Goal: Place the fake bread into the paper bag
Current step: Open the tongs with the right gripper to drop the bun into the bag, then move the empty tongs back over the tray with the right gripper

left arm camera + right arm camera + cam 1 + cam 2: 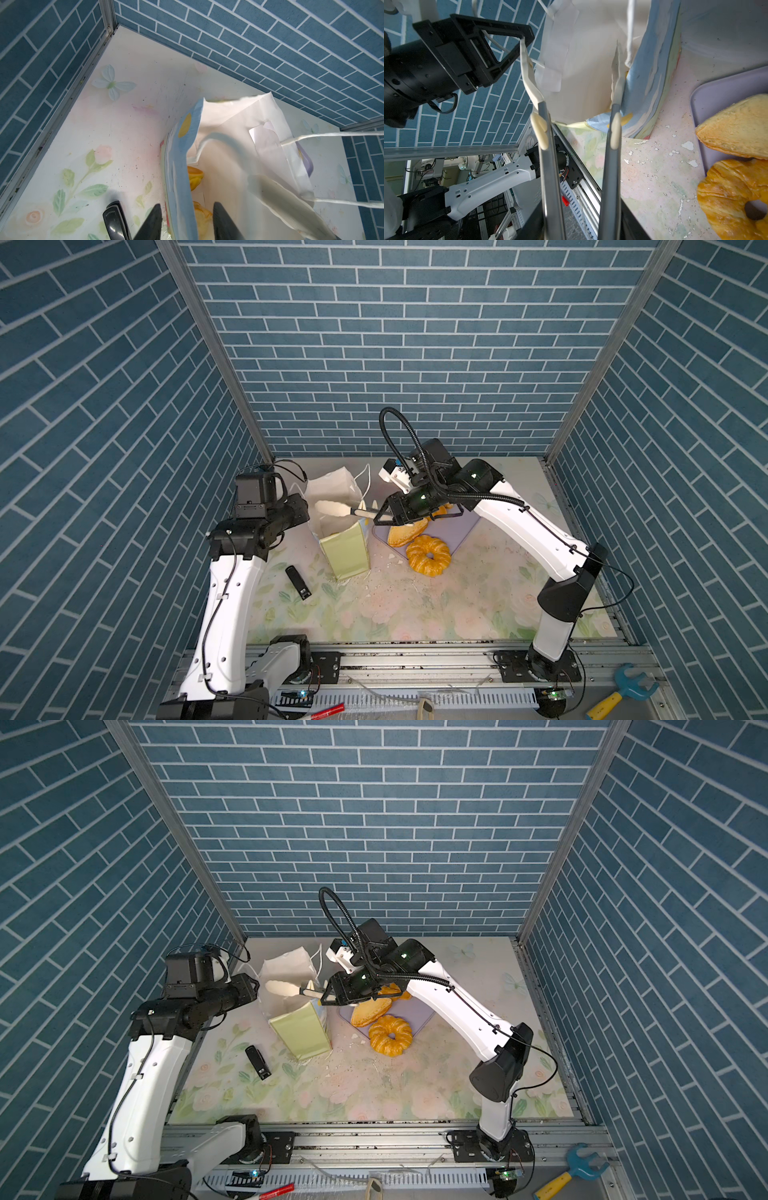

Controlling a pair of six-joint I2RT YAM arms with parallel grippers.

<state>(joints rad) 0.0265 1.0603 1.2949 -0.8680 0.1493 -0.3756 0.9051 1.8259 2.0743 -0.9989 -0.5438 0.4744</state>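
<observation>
Around: tongs across paper bag mouth; black device nearby.
Bread: ring croissant, toast slice laid flat at tray edge; more bread inside bag.
Bag: upright, mouth up.
Left tool: spread astride bag wall.
Right tool: clenched on tongs.

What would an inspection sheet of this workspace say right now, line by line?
Surface: floral mat, white flakes scattered.
Job's things: paper bag upright, mouth open, bread pieces inside; toast slice on lavender tray, ring croissant at its edge.
Clutter: black device on mat; toy wrench, red marker beyond front rail.
Grippers: left gripper, fingers apart, straddling the bag's wall; right gripper holds tongs, tips at bag mouth.
Cables: black conduit loops above right arm.
Surroundings: blue brick-pattern walls.
</observation>
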